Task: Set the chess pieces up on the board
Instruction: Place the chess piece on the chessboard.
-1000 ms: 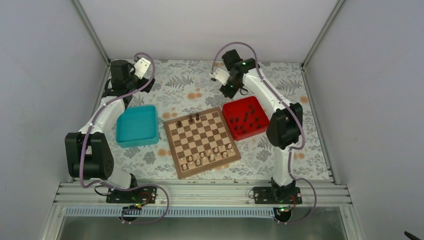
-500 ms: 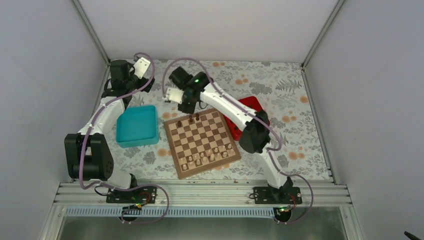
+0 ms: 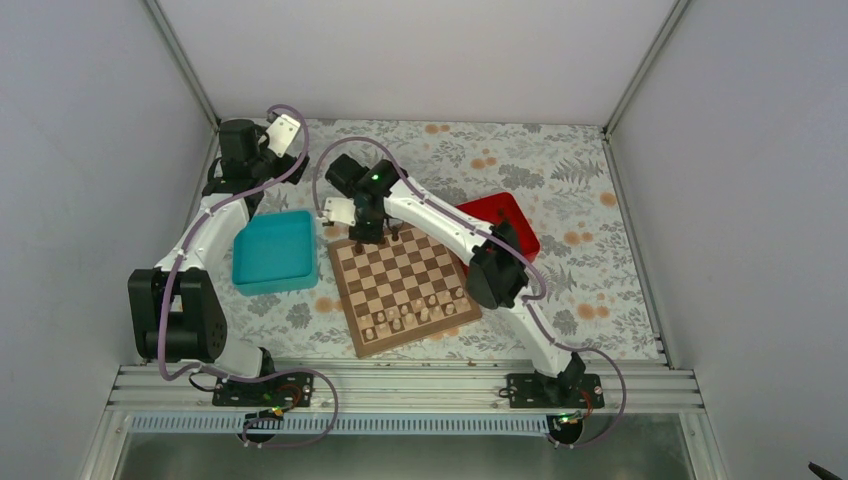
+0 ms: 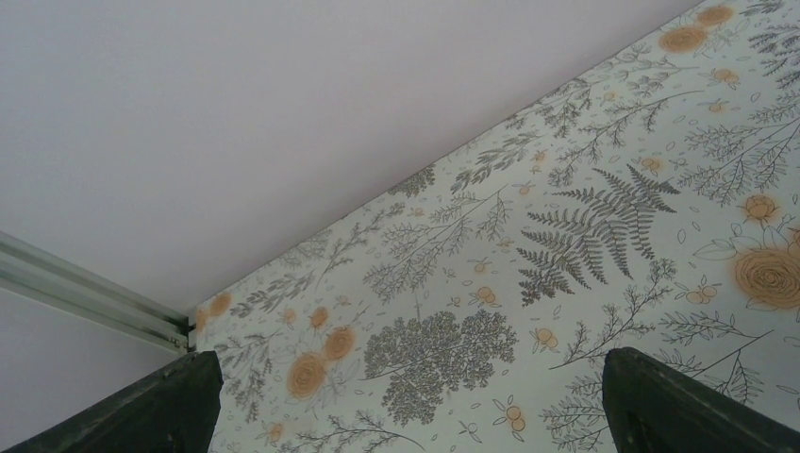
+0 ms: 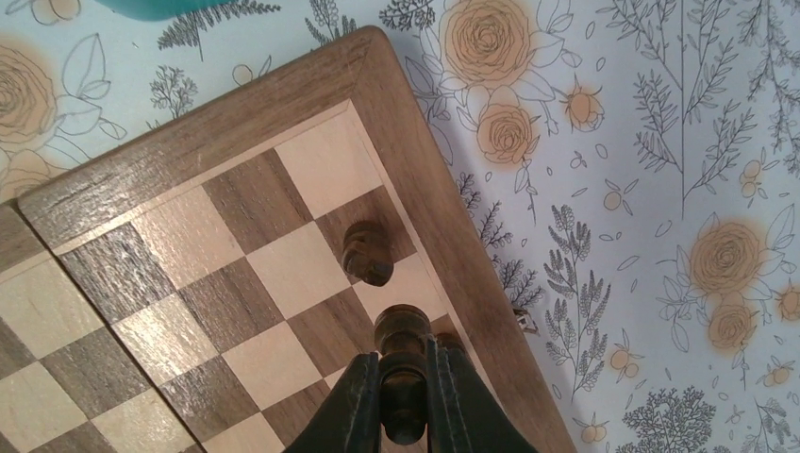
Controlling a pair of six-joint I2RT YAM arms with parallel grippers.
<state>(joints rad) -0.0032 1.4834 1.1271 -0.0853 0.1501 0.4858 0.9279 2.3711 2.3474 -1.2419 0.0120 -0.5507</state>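
Right arm point(image 3: 440, 222) now across to board point(image 5: 236, 142) corner, tool point(image 5: 404, 376) around chess piece point(image 5: 400, 330)

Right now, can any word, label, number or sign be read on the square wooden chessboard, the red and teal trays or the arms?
None: no text on the square wooden chessboard, the red tray or the teal tray.
Marks on the arms: too small to read.

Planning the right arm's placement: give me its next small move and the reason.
Probably lower straight down to seat it: the right gripper is shut on a dark chess piece over the board, at its edge row, next to a second dark piece standing near the corner.
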